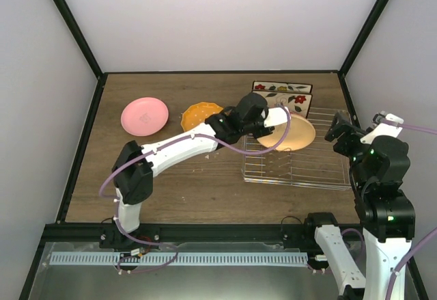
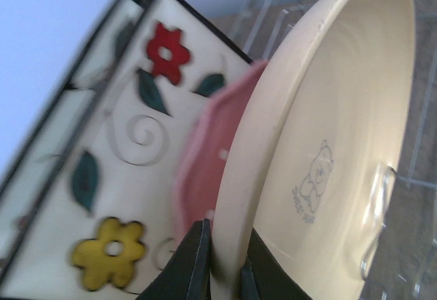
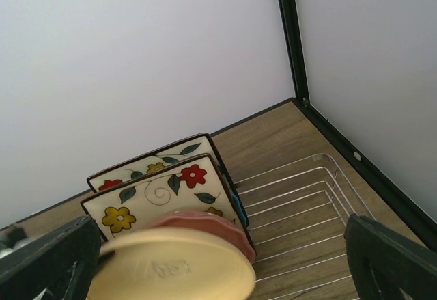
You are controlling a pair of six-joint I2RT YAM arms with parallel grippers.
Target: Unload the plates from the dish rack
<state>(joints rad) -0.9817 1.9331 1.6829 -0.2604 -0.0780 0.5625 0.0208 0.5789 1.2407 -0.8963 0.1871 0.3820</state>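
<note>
Tabletop scene with a silver wire dish rack (image 1: 295, 162) on the right half of a brown wooden table (image 1: 205, 191). The left arm reaches across from the near left, and its left gripper (image 2: 225, 273) is clamped on the rim of a pale yellow plate (image 2: 328, 143), one dark finger on each face of the rim. That plate is tilted over the rack's rear left part; whether it is touching the wires cannot be told. Just behind it stands a dark pink plate (image 2: 205, 156) with a scalloped edge, and behind that two square flower plates (image 3: 160, 187), cream with red and yellow blossoms, upright at the rack's back. Two plates lie flat on the table to the left of the rack: a pink plate (image 1: 144, 116) and, nearer the rack, an orange plate (image 1: 201, 115). The right gripper (image 1: 339, 125) hovers at the rack's right side, fingers spread wide, holding nothing.
</note>
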